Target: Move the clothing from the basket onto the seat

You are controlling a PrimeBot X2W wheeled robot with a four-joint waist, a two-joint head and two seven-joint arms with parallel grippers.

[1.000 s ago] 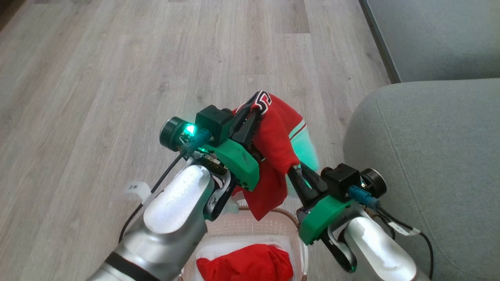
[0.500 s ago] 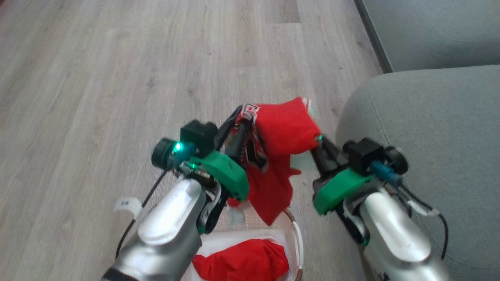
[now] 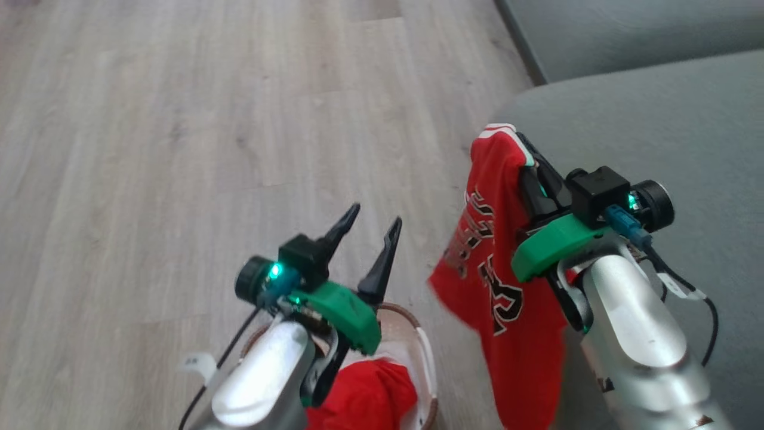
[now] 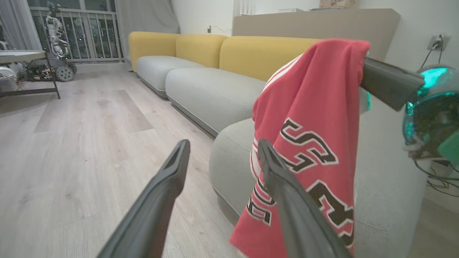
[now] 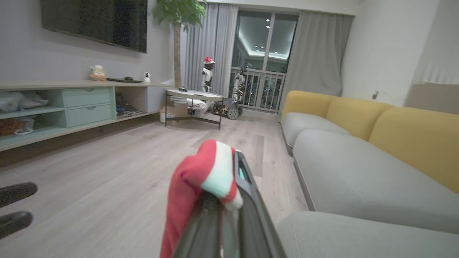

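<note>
A red jersey [image 3: 495, 257] of the clothing, with black-and-white lettering, hangs from my right gripper [image 3: 528, 161], which is shut on its white-trimmed edge [image 5: 211, 172]. It dangles against the rounded front corner of the grey seat [image 3: 656, 119]. My left gripper [image 3: 376, 216] stands open and empty above the basket [image 3: 421, 340], left of the jersey [image 4: 315, 107]. More red clothing [image 3: 364, 400] lies inside the basket. In the left wrist view my left gripper [image 4: 223, 143] points past the seat [image 4: 229, 157].
Pale wood floor [image 3: 179, 149] spreads to the left and ahead. The sofa has yellow backrests [image 4: 261, 53] and a second grey cushion [image 5: 315, 122]. A low table [image 5: 193, 96], a shelf unit [image 5: 71, 104] and other robots by the window [image 5: 236, 89] stand far off.
My left gripper has opened and let go of the jersey. The right gripper has carried it right to the seat's corner, where it hangs unfolded. The head camera has turned right.
</note>
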